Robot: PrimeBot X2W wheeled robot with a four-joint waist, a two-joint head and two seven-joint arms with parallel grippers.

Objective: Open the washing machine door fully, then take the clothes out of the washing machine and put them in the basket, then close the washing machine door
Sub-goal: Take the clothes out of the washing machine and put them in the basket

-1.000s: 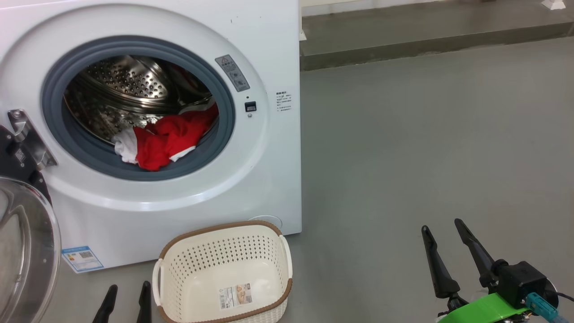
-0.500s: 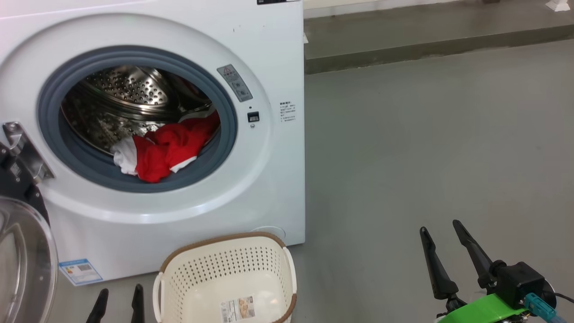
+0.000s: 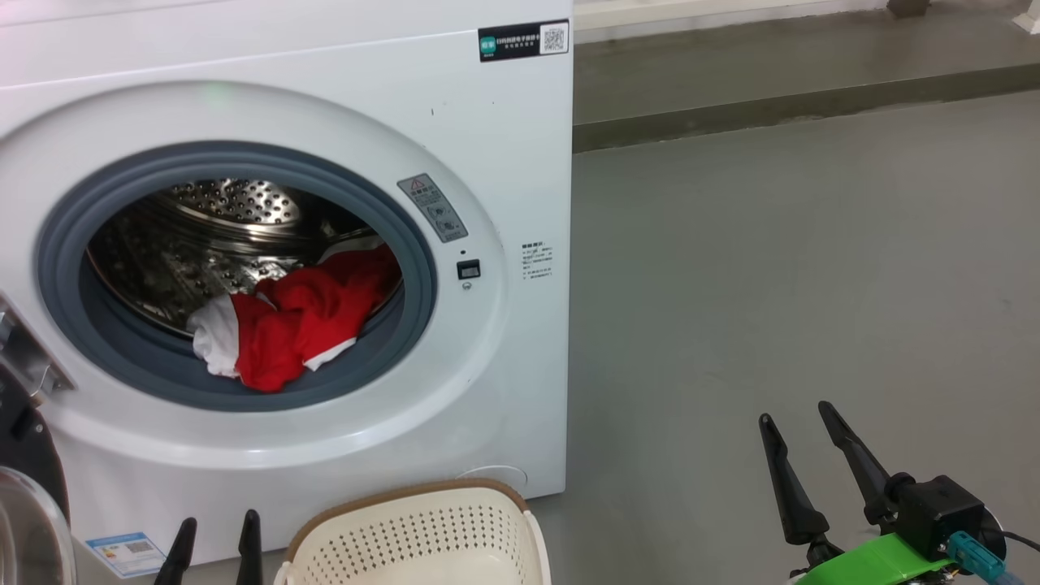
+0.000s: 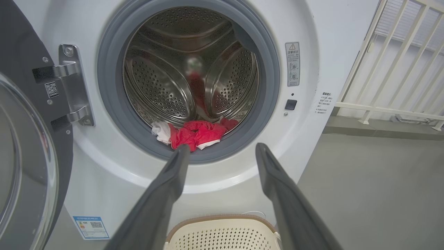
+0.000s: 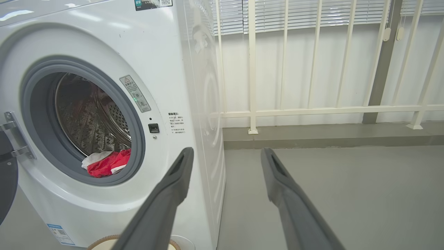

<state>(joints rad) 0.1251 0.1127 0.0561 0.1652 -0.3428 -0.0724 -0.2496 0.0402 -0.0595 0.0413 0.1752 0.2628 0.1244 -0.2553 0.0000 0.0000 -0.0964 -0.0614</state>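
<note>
The white washing machine (image 3: 487,146) stands with its round door (image 4: 20,166) swung wide to the left on a metal hinge (image 4: 74,85). Red and white clothes (image 3: 292,325) lie at the front lip of the steel drum (image 4: 187,69), also seen as clothes (image 5: 107,163). The cream basket (image 3: 422,532) sits on the floor below the opening. My left gripper (image 3: 215,524) is open and empty beside the basket, in front of the machine. My right gripper (image 3: 796,414) is open and empty over bare floor to the right.
Grey floor (image 3: 772,268) stretches right of the machine. A low step (image 3: 772,106) and a white railing (image 5: 312,111) run behind it. The open door (image 3: 24,520) takes up the space at the lower left.
I have rolled closer to the machine, so the machine and basket sit lower in the picture and the top label has come into view. Both grippers stay open, and the clothes have not moved.
</note>
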